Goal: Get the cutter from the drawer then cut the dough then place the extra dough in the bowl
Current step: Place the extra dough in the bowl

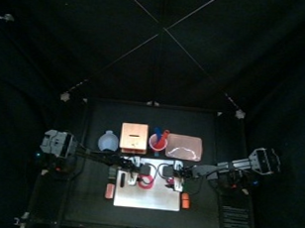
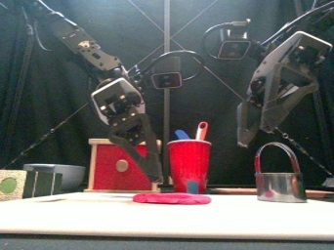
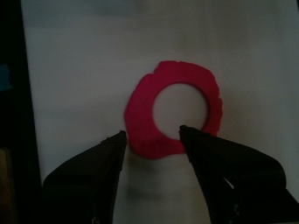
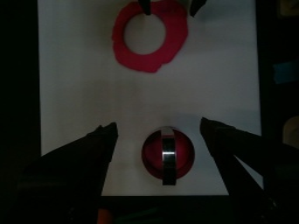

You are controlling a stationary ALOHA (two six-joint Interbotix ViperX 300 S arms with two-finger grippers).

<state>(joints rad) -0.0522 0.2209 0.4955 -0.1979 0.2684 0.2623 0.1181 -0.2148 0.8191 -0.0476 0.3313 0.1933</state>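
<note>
On the white board (image 3: 82, 52), a flat red dough ring (image 3: 142, 109) (ragged rim)

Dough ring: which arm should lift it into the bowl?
Left. The left gripper hangs open over the edge of the dough ring, and the bowl sits on the left side. The right gripper hovers open over the cutter.

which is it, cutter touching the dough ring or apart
Apart. The right wrist view shows bare board between cutter and ring.
</note>
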